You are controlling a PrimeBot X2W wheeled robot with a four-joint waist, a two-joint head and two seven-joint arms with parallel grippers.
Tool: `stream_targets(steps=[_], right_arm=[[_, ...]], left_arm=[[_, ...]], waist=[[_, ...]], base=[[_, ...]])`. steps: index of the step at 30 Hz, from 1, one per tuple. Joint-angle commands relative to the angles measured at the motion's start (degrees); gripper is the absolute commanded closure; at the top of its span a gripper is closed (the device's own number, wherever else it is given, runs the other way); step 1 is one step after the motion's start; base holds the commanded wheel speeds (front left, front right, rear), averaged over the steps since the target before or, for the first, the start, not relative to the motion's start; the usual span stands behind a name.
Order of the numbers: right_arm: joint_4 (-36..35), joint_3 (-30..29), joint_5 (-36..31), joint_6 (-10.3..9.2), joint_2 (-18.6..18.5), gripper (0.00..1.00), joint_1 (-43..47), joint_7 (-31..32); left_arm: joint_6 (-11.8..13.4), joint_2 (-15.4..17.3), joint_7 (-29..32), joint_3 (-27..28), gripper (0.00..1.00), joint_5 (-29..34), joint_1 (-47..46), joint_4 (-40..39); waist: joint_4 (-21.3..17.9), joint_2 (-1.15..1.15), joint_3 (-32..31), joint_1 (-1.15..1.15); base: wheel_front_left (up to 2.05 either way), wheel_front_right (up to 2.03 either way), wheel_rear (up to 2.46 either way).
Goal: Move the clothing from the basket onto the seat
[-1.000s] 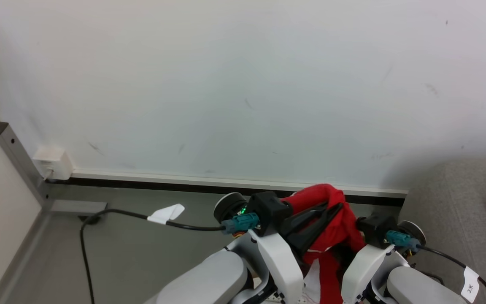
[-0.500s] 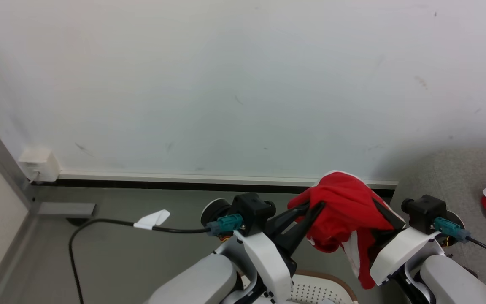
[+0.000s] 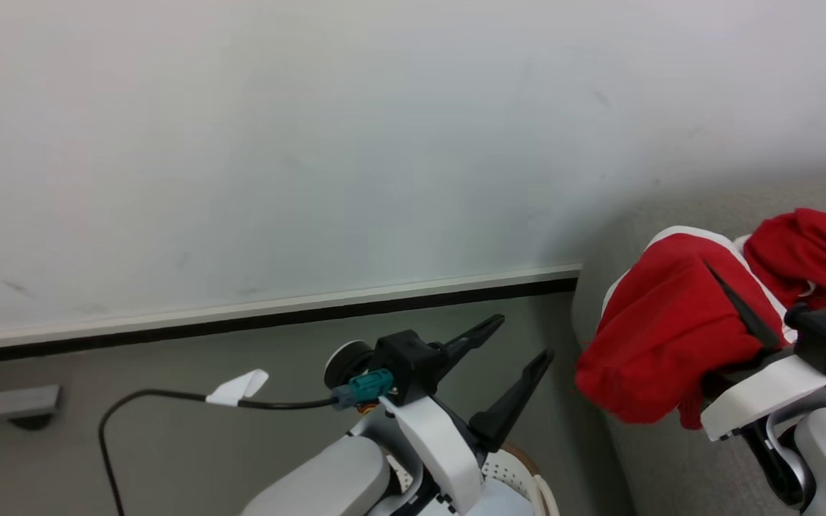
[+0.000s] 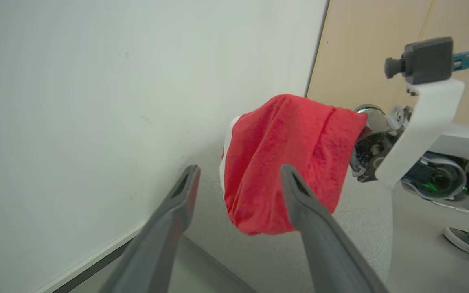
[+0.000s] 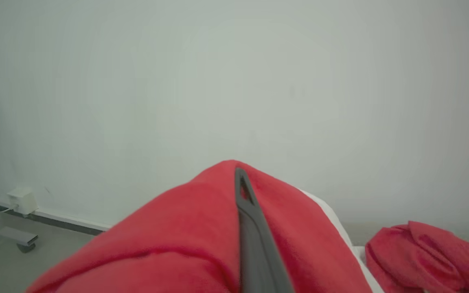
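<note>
Red soft fabric with white trim is hanging at the right of the head view. This red garment is being carried by the right hand, which is pinching it. One dark finger is lying on top of the cloth and the other is hidden under it. The garment is hanging over the near edge of the grey seat; whether it is touching the seat I cannot tell. A second red garment is lying on the seat at the right edge of the frame, just behind the first one. The left hand is standing in the lower middle, pointing toward the upper right, with its two fingers spread apart and nothing between them. A part of the basket, white with small holes and a brown rim, is showing at the bottom edge, just below the left hand. Behind all this a pale wall is meeting the grey floor.
</note>
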Motion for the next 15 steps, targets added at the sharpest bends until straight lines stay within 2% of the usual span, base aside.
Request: stream_targets(steps=[1,9,15], right_arm=[[-0.79,-1.07,-0.41,-0.13,-0.51,1.00,0.88,-0.18],[-5.66,-5.86,-4.10,-0.13,-0.79,1.00,4.13,-0.17],[-9.20,-9.70,-5.45,-0.13,1.12,1.00,7.49,-0.17]], left_arm=[[0.35,0.52,-0.52,0.29,0.00,0.42,0.70,0.33],[1.00,1.17,-2.98,1.55,0.00,2.34,1.78,1.87],[0.73,1.76,-3.61,2.05,0.00,5.31,1.61,2.22]], waist=[[-3.27,0.00,1.10,0.00],[-11.42,0.00,3.64,0.00],[-16.73,0.00,6.16,0.00]], base=[[0.00,0.00,0.00],[0.00,0.00,0.00],[0.00,0.00,0.00]])
